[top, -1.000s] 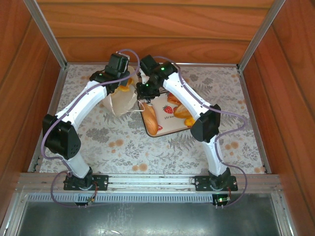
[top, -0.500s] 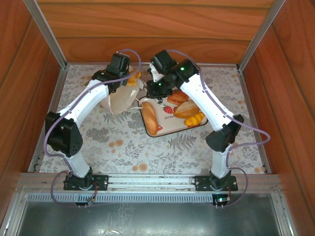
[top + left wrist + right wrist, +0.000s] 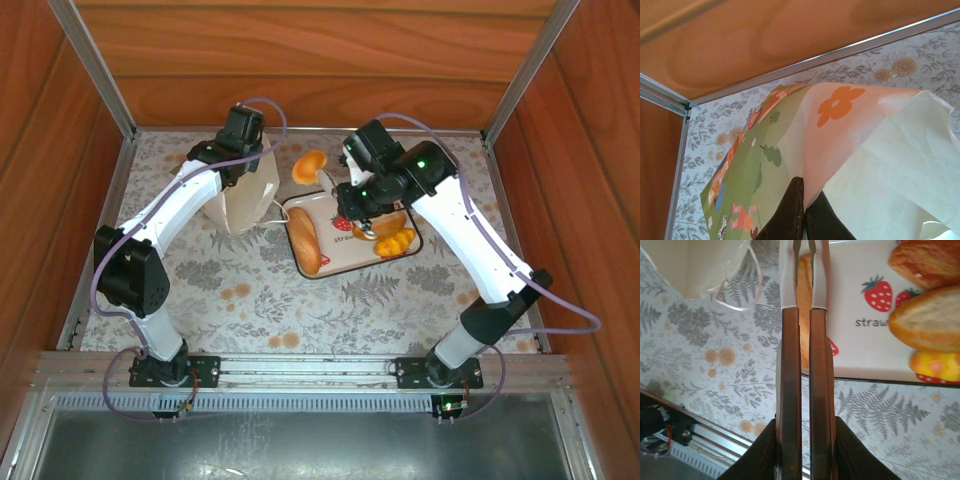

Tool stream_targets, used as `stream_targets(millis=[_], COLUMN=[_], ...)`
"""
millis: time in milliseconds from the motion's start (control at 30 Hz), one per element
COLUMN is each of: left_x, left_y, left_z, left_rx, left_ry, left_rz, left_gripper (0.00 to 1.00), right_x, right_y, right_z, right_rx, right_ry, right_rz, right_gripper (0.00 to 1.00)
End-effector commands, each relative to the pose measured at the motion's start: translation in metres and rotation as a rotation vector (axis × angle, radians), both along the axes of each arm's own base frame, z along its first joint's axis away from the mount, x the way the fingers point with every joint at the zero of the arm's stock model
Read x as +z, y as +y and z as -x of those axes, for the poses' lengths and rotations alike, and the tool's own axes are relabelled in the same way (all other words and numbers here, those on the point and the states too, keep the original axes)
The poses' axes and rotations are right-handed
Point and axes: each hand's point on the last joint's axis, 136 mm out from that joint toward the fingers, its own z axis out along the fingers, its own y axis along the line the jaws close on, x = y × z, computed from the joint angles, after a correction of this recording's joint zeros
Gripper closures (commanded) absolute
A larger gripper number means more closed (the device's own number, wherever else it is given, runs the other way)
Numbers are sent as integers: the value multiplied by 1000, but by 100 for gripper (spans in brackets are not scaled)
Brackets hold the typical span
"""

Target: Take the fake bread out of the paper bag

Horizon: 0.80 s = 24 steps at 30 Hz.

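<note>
Left hand (image 3: pixel 804 205) pinches shut on the top edge of the white paper bag (image 3: pixel 245 200) at far left. Right hand (image 3: pixel 347 209), jaws narrow, holds an orange toy bread (image 3: pixel 310 165) near the strawberry tray (image 3: pixel 335 270), where a baguette (image 3: pixel 305 242) lies.

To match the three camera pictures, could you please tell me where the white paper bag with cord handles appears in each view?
Top external: the white, cord-handled paper bag sits left of centre, partly under the left arm, left of the strawberry-printed white tray.
Left wrist: it spreads over the lower middle and right, pinched in the left gripper.
Right wrist: its pale corner, top left.
Shared landmark: the fern-patterned table covering around it.
</note>
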Motion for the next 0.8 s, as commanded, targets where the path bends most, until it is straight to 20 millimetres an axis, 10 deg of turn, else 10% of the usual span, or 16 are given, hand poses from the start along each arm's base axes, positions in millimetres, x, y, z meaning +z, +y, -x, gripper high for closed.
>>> stream_targets(millis=[0, 767], left_x=[19, 14], left_y=[6, 0], left_z=[4, 4], left_rx=[17, 36], left_ry=[-35, -28], left_rz=[20, 102], left_gripper=[100, 100], right_x=[-5, -71], right_y=[-23, -74], right_z=[-4, 2], right_rx=[-66, -123], right_ry=[-29, 120], right_rz=[68, 542], right_gripper=[100, 99])
